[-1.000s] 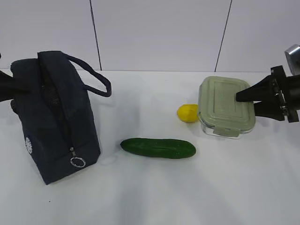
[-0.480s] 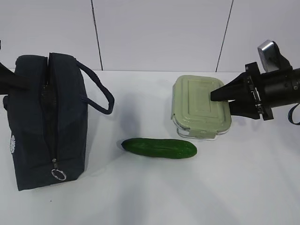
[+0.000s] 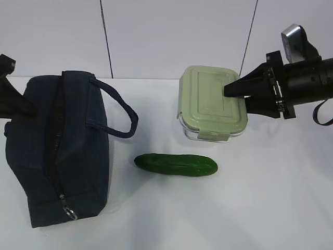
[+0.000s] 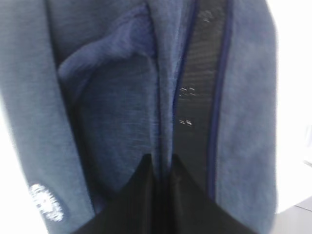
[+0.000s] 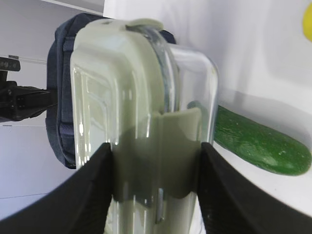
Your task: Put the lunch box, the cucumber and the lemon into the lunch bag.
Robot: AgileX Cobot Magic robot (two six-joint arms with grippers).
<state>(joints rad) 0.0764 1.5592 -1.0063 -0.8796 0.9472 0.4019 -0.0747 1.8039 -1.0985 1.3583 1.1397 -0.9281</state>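
Right claw [image 3: 235,95] clamps the lunch box [image 3: 210,101] by lid and base, lifted clear of the counter [image 3: 250,208] — cucumber [image 3: 176,164] lies below it on the surface. Left claw [image 4: 161,168] is pinched shut on fabric of the lunch bag [image 3: 57,151], zipper open; lemon [image 5: 307,22] sits at frame edge in the right wrist view.

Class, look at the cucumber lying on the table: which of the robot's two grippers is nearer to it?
Right. The right gripper holds the lunch box just above and behind the cucumber. The left gripper is shut on the lunch bag, at the far left.
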